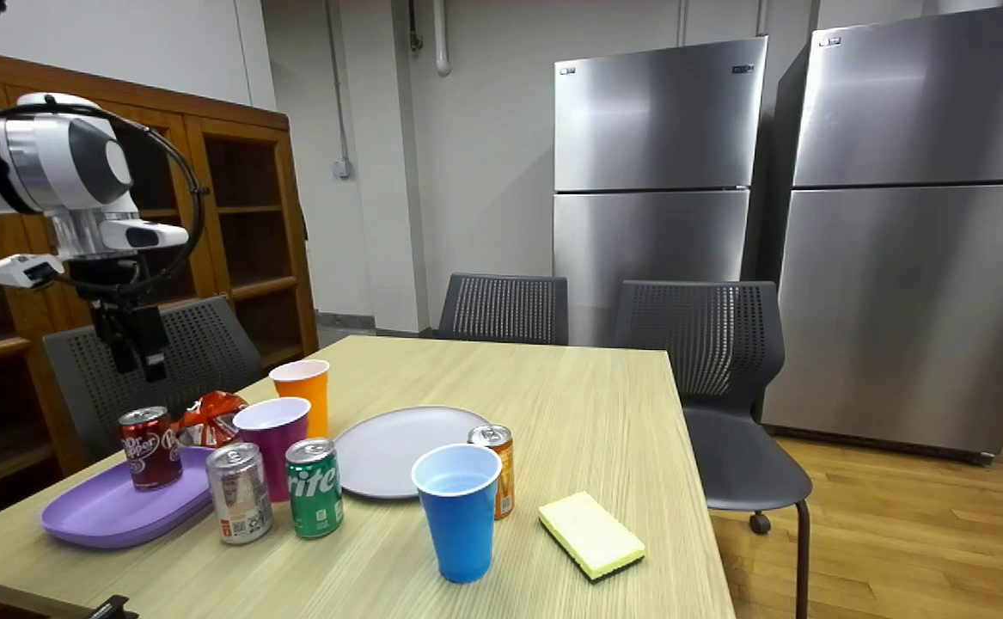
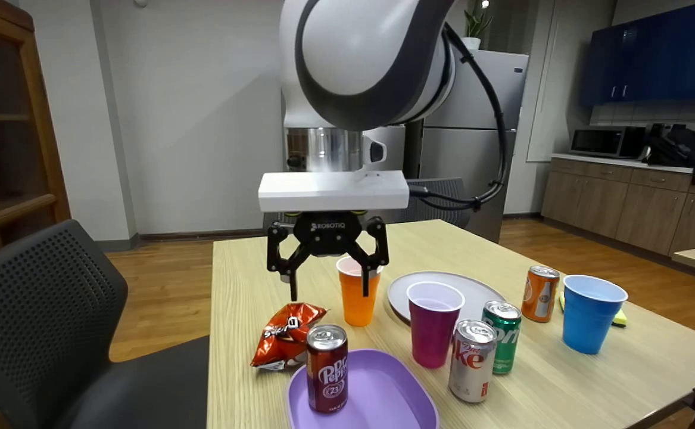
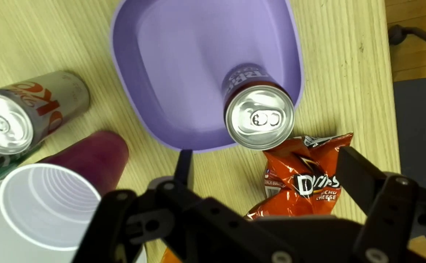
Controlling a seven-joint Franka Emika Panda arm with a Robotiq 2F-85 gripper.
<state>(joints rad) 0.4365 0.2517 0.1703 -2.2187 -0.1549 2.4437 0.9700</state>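
Purple plastic tray (image 3: 183,73) taken as landmark; it lies flat on the pale wood-grain bench (image 1: 570,404).

Dr Pepper can (image 2: 327,372): upright in the tray, near one rounded corner, close to the rim.

Doritos bag (image 3: 307,186): lying on the bench just outside that same corner of the tray; contact with the rim cannot be judged.

Gripper (image 2: 329,289): above the bench on the bag side of the tray, higher than the can's top. Jaws spread wide, only air between them. Can and bag are the things nearest to it. Wrist view: one finger (image 3: 185,170) shows against the tray's rim, the other over the bag's edge.

Purple cup (image 2: 433,333): upright, just beside the tray. Silver Diet Coke can (image 2: 472,363): upright, also just beside the tray. Green Sprite can (image 1: 314,494): upright, a little farther from the tray.

Orange cup (image 2: 354,311): upright, farther from the tray than the bag. Grey plate (image 1: 406,443): flat, farther from the tray than the purple cup.

Orange can (image 2: 541,295) and blue cup (image 2: 591,319): upright, well apart from the tray. Yellow sponge (image 1: 591,529): flat, farther from the tray than either.
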